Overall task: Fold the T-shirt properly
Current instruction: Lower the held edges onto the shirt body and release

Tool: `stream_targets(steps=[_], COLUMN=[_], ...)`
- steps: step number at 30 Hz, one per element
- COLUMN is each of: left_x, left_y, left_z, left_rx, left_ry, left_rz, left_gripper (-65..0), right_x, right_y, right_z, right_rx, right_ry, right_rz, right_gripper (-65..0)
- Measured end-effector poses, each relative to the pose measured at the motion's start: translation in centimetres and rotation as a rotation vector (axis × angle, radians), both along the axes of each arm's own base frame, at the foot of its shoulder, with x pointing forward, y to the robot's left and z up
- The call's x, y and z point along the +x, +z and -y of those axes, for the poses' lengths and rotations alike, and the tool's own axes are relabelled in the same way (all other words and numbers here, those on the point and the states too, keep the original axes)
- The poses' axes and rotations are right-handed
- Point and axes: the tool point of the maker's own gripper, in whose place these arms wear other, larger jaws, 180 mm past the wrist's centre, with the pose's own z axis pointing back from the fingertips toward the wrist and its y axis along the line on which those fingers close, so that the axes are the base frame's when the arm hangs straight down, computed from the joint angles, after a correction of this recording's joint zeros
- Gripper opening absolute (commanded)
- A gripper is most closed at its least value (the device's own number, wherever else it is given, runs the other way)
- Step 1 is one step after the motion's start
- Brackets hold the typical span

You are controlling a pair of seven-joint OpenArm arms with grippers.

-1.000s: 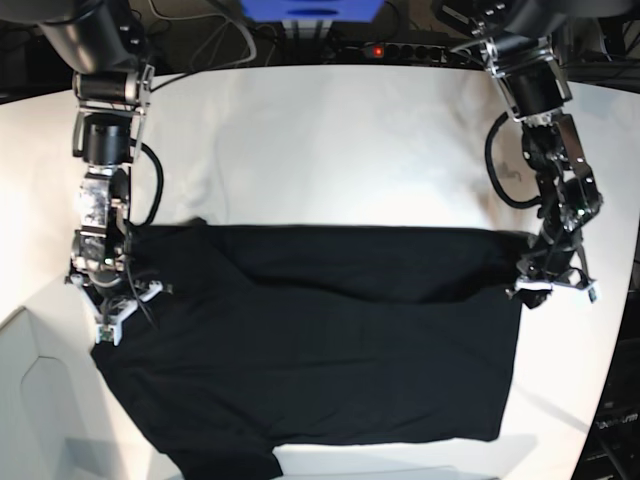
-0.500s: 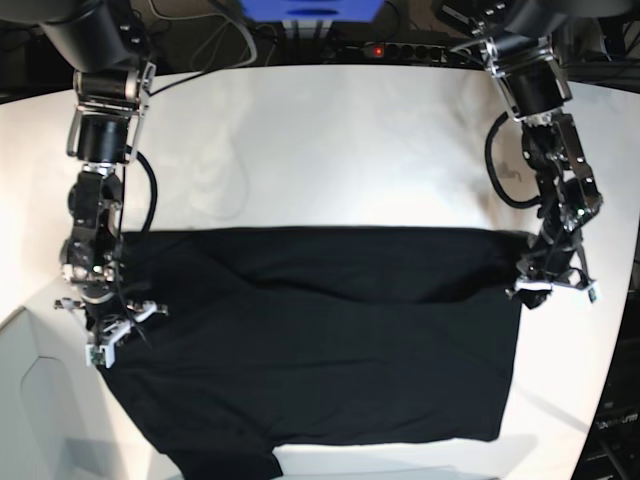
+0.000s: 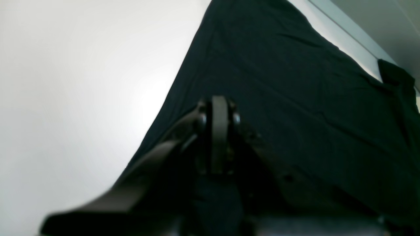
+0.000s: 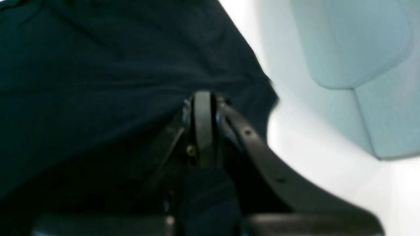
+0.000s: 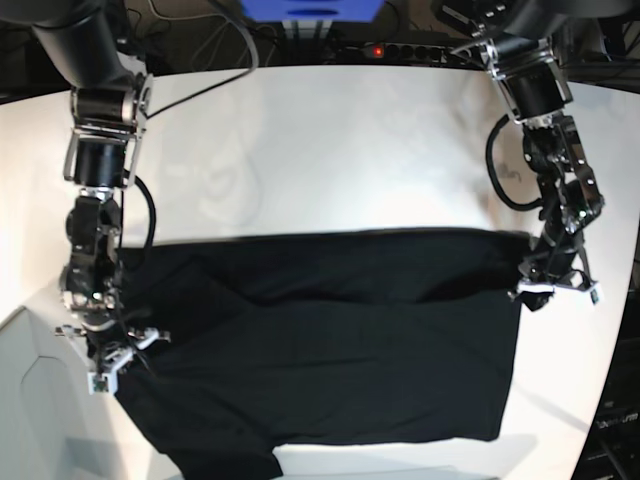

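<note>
The large black cloth T-shirt (image 5: 320,340) lies spread on the white bench (image 5: 320,150), its long axis running from arm to arm. The right jaws (image 5: 112,362) and the left jaws (image 5: 553,283) are each clamped on an opposite side edge.

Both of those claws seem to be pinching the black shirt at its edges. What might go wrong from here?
1. The T-shirt may slip out: each gripper, left and right, is shut on only a thin edge of cloth.
2. A sleeve near the front table edge lies crumpled, so a fold could trap that bunching.
3. The right gripper sits lower than the left, so uneven pulling might skew the fold line.
</note>
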Motion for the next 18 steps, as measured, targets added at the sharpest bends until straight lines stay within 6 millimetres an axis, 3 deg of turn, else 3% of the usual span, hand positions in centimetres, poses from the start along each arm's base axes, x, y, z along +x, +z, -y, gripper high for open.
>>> stream_targets(steps=[7, 13, 18], left_x=[0.5, 1.7, 1.3], left_y=[0.6, 2.5, 3.2], left_z=[0.0, -0.3, -2.5], left_rx=[0.001, 0.006, -0.006], left_ry=[0.000, 0.004, 0.071], left_rz=[0.016, 0.061, 0.082], left_gripper=[-64.9, -64.9, -64.9], right_x=[0.3, 1.0, 0.8], right_y=[-1.5, -0.6, -0.9], right_z=[0.1, 0.2, 0.2], right_rx=[0.020, 0.021, 0.021], right_ry=[-0.007, -0.007, -0.009], right_rz=[-0.046, -0.025, -0.036], right_gripper=[-65.0, -65.0, -65.0])
